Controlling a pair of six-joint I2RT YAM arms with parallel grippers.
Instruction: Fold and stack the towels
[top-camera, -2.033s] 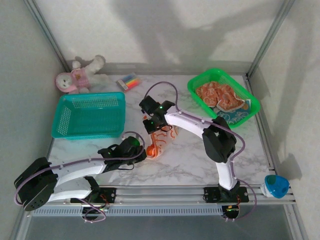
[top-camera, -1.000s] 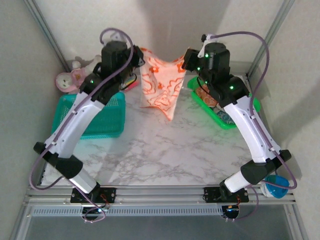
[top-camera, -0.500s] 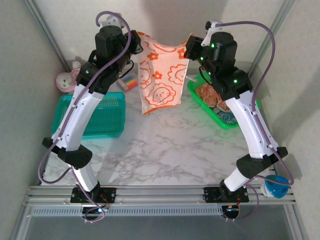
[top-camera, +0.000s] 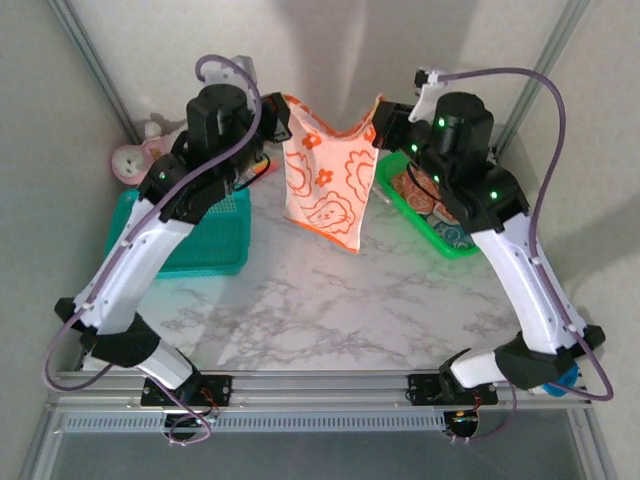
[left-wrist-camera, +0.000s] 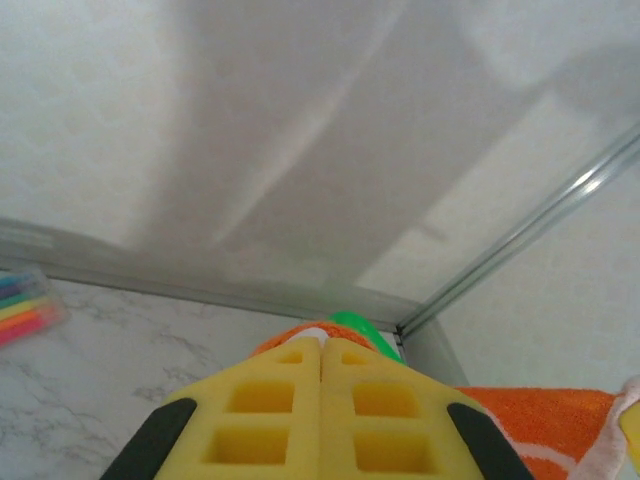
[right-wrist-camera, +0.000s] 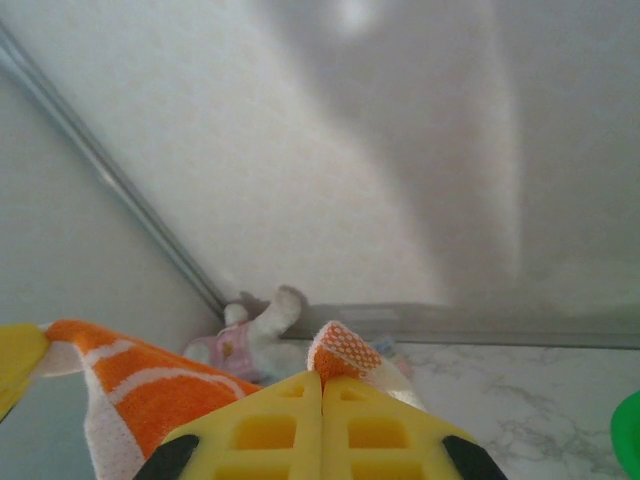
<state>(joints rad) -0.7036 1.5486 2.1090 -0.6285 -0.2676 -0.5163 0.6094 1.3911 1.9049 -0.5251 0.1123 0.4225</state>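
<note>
An orange towel with white cartoon prints hangs in the air over the back of the table, stretched between both grippers. My left gripper is shut on its upper left corner; the yellow fingers press together with orange cloth poking past the tips. My right gripper is shut on the upper right corner, a dotted orange corner sticking out above its fingers. The towel's lower tip dangles just above the marble. More orange-printed towels lie in the green tray.
A teal basket stands at the left under my left arm. A pink-and-white plush toy sits in the back left corner, with coloured markers beside it. A blue and white object lies at the front right edge.
Both arms have come up and further apart. The towel now sags between the grippers, and its lower corner hangs higher and further right.
</note>
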